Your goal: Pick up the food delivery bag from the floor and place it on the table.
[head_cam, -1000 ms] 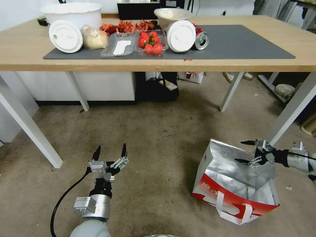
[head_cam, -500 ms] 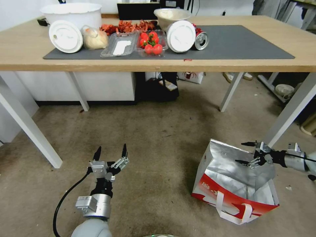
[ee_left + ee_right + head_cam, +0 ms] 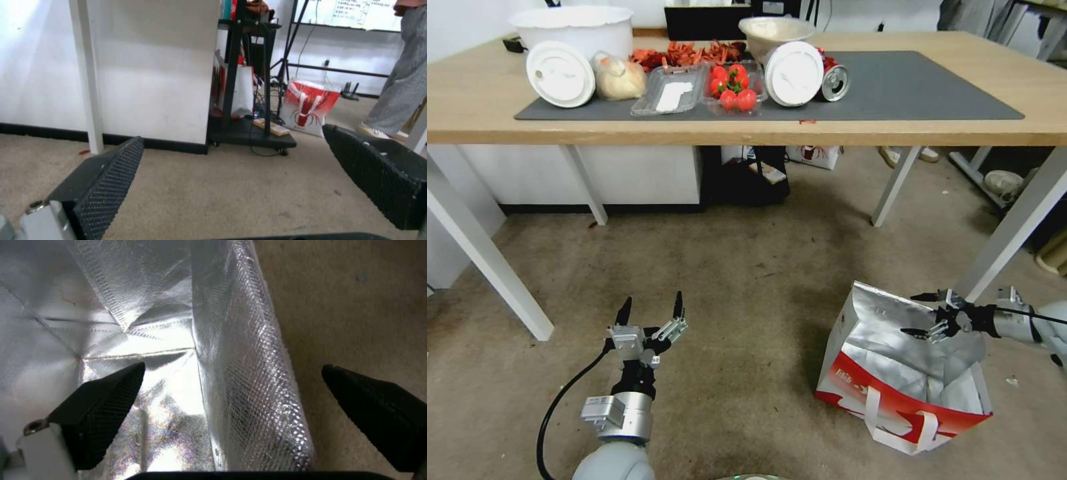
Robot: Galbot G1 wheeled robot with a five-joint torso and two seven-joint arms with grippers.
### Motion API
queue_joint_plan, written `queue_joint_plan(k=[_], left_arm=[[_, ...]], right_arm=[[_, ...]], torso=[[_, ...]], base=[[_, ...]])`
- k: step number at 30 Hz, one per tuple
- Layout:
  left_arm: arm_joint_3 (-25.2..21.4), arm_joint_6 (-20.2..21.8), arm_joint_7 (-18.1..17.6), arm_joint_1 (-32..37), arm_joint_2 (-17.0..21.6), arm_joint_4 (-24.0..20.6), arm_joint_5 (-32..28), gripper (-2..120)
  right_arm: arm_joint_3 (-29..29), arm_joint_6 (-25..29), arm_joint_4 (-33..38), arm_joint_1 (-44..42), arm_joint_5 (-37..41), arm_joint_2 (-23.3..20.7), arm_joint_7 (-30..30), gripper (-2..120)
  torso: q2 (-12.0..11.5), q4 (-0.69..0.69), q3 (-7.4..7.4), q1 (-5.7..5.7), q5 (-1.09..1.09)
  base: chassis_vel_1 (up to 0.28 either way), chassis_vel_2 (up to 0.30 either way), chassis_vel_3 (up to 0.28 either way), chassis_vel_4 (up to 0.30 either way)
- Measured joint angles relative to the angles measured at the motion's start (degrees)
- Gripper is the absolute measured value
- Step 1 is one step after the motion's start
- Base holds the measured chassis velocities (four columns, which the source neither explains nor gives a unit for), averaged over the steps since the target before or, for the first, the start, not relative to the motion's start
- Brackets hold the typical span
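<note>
The food delivery bag [image 3: 894, 373] stands open on the floor [image 3: 747, 280] at the lower right, white with red trim, foil lining and white strap handles. My right gripper [image 3: 908, 314] is open at the bag's far rim. In the right wrist view the foil wall [image 3: 249, 373] runs between the spread fingers of the right gripper [image 3: 233, 366], one finger inside the bag and one over the floor outside. My left gripper [image 3: 650, 308] hangs open and empty above the floor at the lower left, also seen open in the left wrist view [image 3: 231, 166]. The table [image 3: 467, 100] with its dark grey mat [image 3: 907, 87] spans the back.
White bowls, lids, a tomato box [image 3: 732, 83] and a can [image 3: 834, 81] crowd the mat's left half. A slanted white table leg [image 3: 1014, 227] rises just behind the bag. A black cart [image 3: 754, 180] and a small white bag with red print [image 3: 814, 155] sit under the table.
My right gripper has sunk slightly lower at the bag's far rim, still open. The left arm and the bag have not moved.
</note>
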Motion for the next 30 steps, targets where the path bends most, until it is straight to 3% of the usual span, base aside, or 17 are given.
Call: queue_joint_plan(k=[5, 8, 30], left_arm=[[-0.1, 0.0, -0.2, 0.1, -0.1, 0.0, 0.1, 100], [-0.1, -0.2, -0.4, 0.2, -0.1, 0.0, 0.2, 100], [-0.3, -1.0, -1.4, -0.1, 0.2, -0.3, -0.3, 100]], right_arm=[[-0.2, -0.3, -0.7, 0.8, -0.6, 0.2, -1.6, 100], [-0.2, -0.5, -0.5, 0.7, -0.5, 0.1, -2.0, 93], [3.5, -1.3, 1.1, -3.3, 0.2, -1.2, -3.5, 16]], torso=[[0.0, 0.00, 0.00, 0.00, 0.00], [0.0, 0.00, 0.00, 0.00, 0.00], [0.0, 0.00, -0.01, 0.00, 0.00]], base=[[0.000, 0.000, 0.000, 0.000], [0.000, 0.000, 0.000, 0.000], [0.000, 0.000, 0.000, 0.000]])
